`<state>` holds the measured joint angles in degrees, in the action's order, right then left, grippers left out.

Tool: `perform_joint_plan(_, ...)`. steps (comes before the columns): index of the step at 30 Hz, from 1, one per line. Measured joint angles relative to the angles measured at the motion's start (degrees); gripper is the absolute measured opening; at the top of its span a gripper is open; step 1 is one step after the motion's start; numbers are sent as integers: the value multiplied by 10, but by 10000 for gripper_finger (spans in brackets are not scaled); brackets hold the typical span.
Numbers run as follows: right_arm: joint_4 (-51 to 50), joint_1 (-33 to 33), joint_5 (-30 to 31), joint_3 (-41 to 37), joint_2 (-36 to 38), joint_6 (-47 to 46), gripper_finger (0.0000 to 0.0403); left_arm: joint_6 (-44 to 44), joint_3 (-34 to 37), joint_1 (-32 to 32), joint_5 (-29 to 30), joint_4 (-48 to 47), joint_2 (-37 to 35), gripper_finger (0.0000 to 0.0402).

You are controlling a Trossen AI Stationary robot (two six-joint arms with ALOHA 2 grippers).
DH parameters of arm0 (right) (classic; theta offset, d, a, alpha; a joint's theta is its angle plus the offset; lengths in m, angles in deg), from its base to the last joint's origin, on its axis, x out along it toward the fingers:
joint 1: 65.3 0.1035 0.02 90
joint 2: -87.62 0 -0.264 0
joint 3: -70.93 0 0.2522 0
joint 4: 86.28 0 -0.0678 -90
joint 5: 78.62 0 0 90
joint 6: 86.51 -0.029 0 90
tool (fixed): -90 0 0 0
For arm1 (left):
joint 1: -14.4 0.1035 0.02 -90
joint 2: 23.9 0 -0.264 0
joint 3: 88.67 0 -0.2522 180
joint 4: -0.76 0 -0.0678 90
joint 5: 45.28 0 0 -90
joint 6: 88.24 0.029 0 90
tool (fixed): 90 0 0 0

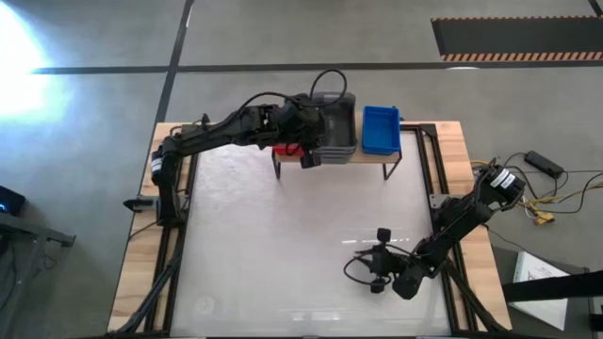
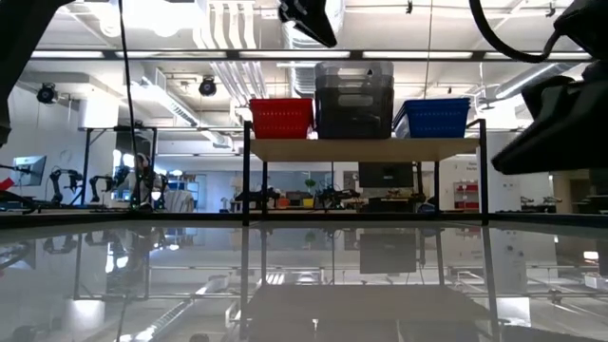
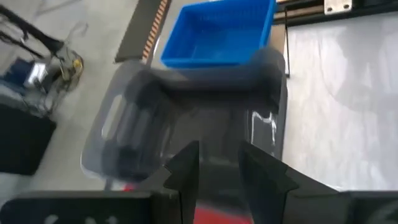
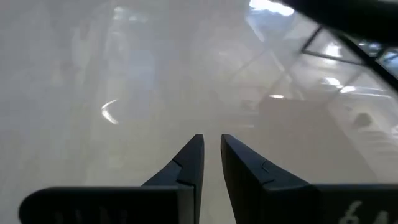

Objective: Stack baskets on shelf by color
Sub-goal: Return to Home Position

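The light-wood shelf [image 1: 377, 158] [image 2: 361, 149] stands at the table's far edge. On it sit red baskets [image 2: 281, 118] on the left, a taller dark grey stack [image 1: 337, 127] [image 2: 353, 100] [image 3: 186, 112] in the middle, and blue baskets [image 1: 381, 129] [image 2: 432, 117] [image 3: 217, 31] on the right. My left gripper [image 1: 311, 155] [image 2: 313, 19] [image 3: 219, 165] is open and hovers above the near side of the grey stack, clear of it. My right gripper [image 1: 374, 259] [image 4: 212, 152] is slightly open and waits low over the table's near right part.
The white tabletop [image 1: 283, 245] spreads out in front of the shelf. My left arm [image 1: 226, 132] hides most of the red baskets in the high view. Black frame rails [image 1: 174, 245] run along the table's left and right sides. Cables [image 1: 542, 202] lie on the floor to the right.
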<state>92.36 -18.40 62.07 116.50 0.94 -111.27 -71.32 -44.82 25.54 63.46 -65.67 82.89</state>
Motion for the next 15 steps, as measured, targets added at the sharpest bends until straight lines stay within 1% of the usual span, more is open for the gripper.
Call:
perform_joint_plan(1,-1,2,18,-2,0,-6,48,-10,0,0,0,-11,-5,95)
perform_joint_plan(3,-4,4,21,-12,1,-15,40,-31,1,-3,0,-44,-20,95)
perform_joint_plan(5,1,3,-12,-26,2,-27,30,-49,13,-7,-2,-85,-40,90)
perform_joint_plan(7,7,3,-45,-43,3,-49,19,-70,46,-11,-2,-92,-64,81)
perform_joint_plan(9,32,3,-68,-63,4,-63,11,-83,108,-16,-3,-73,-94,70)
perform_joint_plan(11,87,3,-87,-89,4,-57,9,-97,189,-24,-4,-17,-134,57)
perform_joint_plan(13,173,-5,-105,-117,4,-33,9,-106,284,-36,-5,47,-182,44)
perform_joint_plan(15,266,-23,-143,-148,4,11,9,-113,381,-48,-5,129,-232,34)
